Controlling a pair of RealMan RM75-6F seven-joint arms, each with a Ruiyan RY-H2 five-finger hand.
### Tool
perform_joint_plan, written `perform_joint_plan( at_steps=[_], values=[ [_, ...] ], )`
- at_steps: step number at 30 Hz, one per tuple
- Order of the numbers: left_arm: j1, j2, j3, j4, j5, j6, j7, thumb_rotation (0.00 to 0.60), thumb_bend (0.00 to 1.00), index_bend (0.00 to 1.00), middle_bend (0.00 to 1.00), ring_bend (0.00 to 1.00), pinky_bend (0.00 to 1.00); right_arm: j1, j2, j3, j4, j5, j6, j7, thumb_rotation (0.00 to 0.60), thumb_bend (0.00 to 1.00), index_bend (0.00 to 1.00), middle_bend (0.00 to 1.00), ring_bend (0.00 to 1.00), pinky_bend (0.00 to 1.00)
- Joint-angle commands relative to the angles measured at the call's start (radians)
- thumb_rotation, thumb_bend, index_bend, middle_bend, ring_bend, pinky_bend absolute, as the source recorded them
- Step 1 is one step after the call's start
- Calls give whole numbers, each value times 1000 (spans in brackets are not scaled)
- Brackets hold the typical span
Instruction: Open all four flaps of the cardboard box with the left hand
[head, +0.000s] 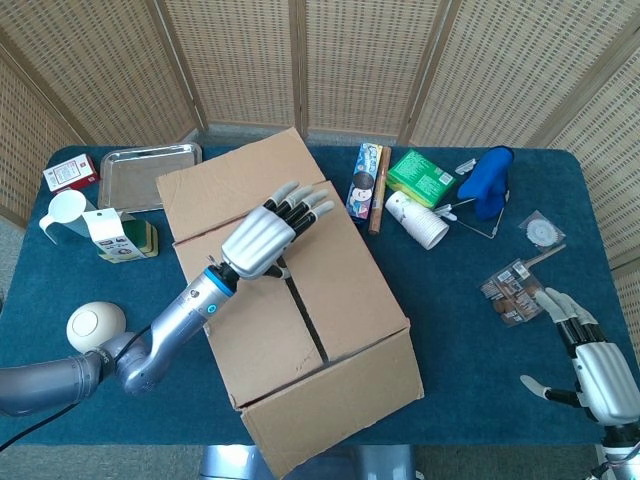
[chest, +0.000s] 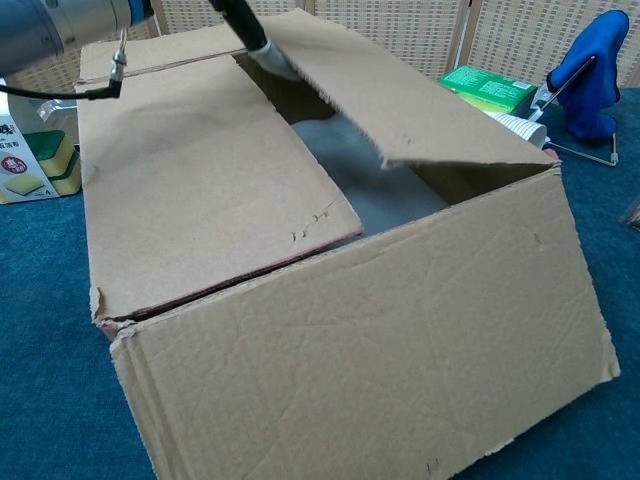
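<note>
The cardboard box (head: 300, 330) lies in the middle of the blue table. Its far flap (head: 235, 180) and near flap (head: 340, 400) are folded outward. The left inner flap (chest: 190, 190) lies flat. The right inner flap (chest: 400, 110) is tilted up along the centre seam, showing the dark inside. My left hand (head: 262, 240) is over that seam with its fingers stretched out above the right flap (head: 345, 275). Its thumb (chest: 262, 50) is hooked under the flap's edge. My right hand (head: 600, 375) is held open above the table's near right corner.
Left of the box are a metal tray (head: 148, 175), a carton (head: 105, 232), a white scoop (head: 62, 212), a red packet (head: 70, 173) and a white ball (head: 95, 325). To the right lie a snack tube (head: 364, 180), a green box (head: 420, 175), a paper cup (head: 415, 218) and a blue cloth (head: 487, 180).
</note>
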Motion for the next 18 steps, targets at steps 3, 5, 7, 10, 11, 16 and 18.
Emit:
perform_joint_plan(
  at_steps=[3,5,7,10,11,16,18],
  values=[
    [-8,7,-20,-16,-8,17,21,600,116,46,0,0,81,0,0,-1,-1,-1,-1,0,600,0,0,0,0,131],
    [-12,7,-28,-20,-15,21,26,600,115,48,0,0,81,1,1,-1,-1,-2,-2,1,600,0,0,0,0,131],
    [-17,7,-38,-23,-22,24,28,600,116,50,0,0,81,1,1,-1,-1,-1,-2,3,600,0,0,0,0,131],
    [-27,5,-54,-23,-25,33,33,600,116,50,0,0,81,0,4,0,0,1,1,10,600,0,0,0,0,131],
    [-32,4,-61,-22,-25,36,34,600,115,50,0,0,81,0,5,1,0,2,3,14,600,0,0,0,0,131],
    [-92,-32,-107,41,-61,9,33,600,116,50,0,0,81,-3,16,4,0,10,9,38,600,0,0,0,0,131],
    [-110,-46,-116,59,-71,1,34,600,115,49,0,0,81,-1,18,4,1,13,4,47,600,0,0,0,0,131]
  ],
)
